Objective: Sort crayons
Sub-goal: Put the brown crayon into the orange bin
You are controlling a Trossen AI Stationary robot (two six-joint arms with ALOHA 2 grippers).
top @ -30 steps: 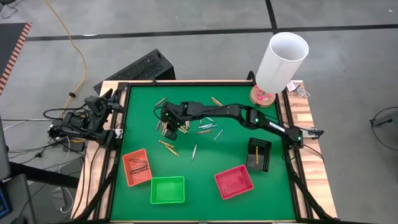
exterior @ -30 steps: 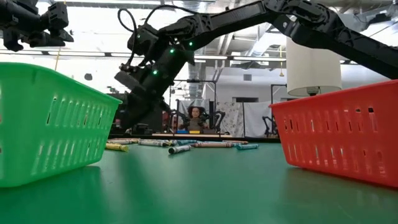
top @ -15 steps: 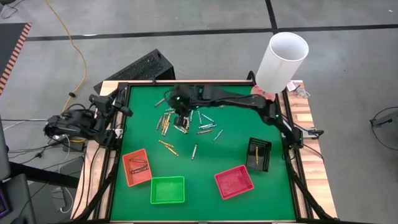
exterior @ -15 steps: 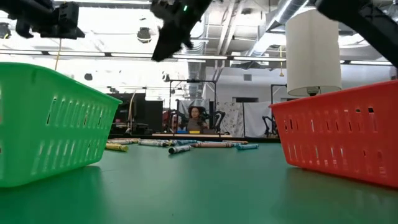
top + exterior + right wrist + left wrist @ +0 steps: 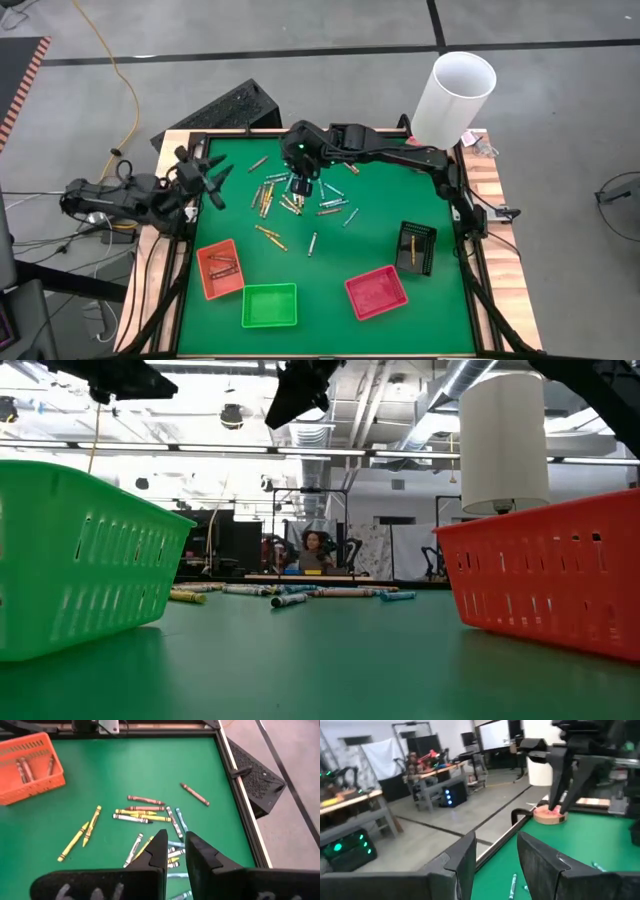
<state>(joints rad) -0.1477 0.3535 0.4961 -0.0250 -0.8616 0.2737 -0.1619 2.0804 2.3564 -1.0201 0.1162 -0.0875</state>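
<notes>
While raised, right tool (image 5: 299,186), fingers slightly spread, empty, directly above crayons (image 5: 290,200) cluster.

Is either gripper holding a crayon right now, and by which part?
Neither. The right gripper hangs empty above the crayons; the left gripper is open and empty.

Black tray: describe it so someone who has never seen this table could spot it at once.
On the green table, go to the right arm's side and come toward the near edge from the tall white cylinder. The black tray sits there, just beyond the red tray. It is the only dark tray, and it holds a single yellow crayon.
</notes>
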